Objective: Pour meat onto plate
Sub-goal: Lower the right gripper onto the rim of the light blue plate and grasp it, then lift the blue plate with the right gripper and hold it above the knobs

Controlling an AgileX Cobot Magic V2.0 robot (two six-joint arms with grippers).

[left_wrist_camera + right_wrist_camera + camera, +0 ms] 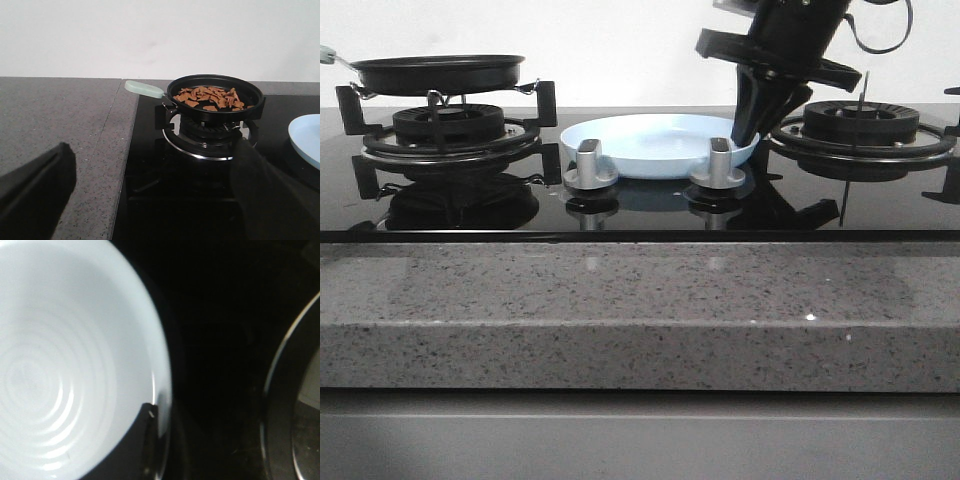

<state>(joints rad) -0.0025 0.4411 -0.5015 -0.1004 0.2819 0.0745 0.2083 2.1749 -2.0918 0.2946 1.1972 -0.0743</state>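
Observation:
The meat (210,97), small light-brown slices, lies in a black frying pan (215,107) on the left burner; the front view shows that pan (440,72) edge-on. The pale blue-white plate (650,150) sits empty on the cooktop between the burners, and its edge also shows as the plate (306,137) in the left wrist view. My right gripper (750,130) reaches down to its right rim. In the right wrist view the gripper (162,440) is shut on the plate (60,365), one finger (147,440) inside the rim. My left gripper (152,165) is open, well short of the pan.
The pan has a pale green handle (144,89) pointing toward the grey stone counter (55,115). Two silver knobs (590,165) (719,165) stand just in front of the plate. The right burner grate (860,130) is right beside my right gripper. The counter's front edge (620,310) runs below the cooktop.

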